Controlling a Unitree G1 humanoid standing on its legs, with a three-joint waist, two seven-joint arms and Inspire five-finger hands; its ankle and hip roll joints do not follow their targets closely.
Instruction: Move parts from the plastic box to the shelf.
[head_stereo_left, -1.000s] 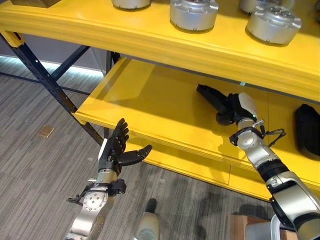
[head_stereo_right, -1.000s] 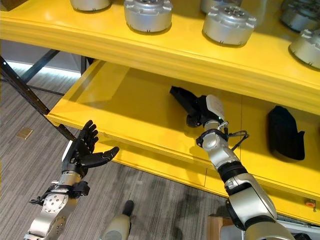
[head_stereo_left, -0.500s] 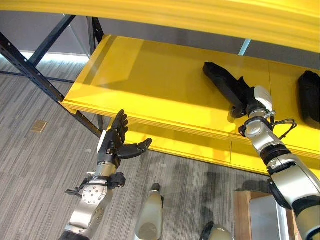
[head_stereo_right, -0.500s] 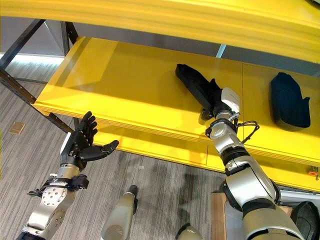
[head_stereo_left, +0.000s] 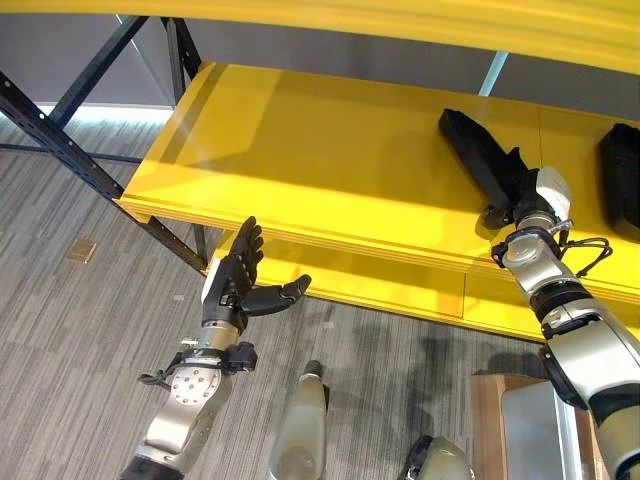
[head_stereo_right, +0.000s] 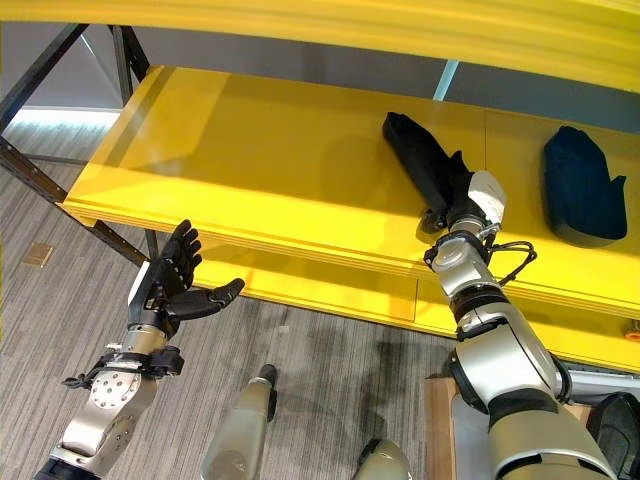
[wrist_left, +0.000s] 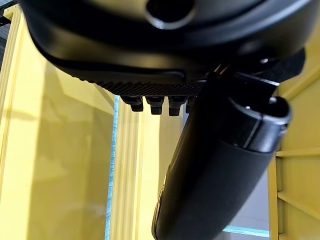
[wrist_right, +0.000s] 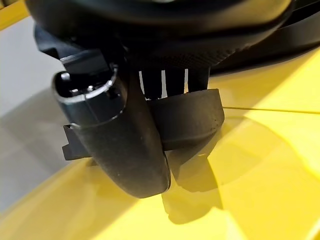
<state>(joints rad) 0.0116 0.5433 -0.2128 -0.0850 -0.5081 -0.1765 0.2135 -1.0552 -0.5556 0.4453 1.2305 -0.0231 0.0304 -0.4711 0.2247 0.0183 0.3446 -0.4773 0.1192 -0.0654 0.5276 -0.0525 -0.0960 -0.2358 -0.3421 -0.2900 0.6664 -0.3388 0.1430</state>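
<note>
Right hand (head_stereo_right: 468, 205) grips a long black plastic part (head_stereo_right: 420, 168) above the yellow shelf (head_stereo_right: 270, 150).
Its fingers wrap round the part at centre right; the left hand (head_stereo_left: 232, 288), lower left, has fingers apart.

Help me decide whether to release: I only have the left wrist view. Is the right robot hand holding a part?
Observer: Yes. The right robot hand has its thumb and fingers curled round one end of a long black part.
Operator: Is that part over the shelf?
Observer: It looks to be held just above the lower yellow shelf, with its free end pointing toward the back.
Operator: Is anything close beside it?
Observer: A second dark part lies on the shelf to its right, apart from it.
</note>
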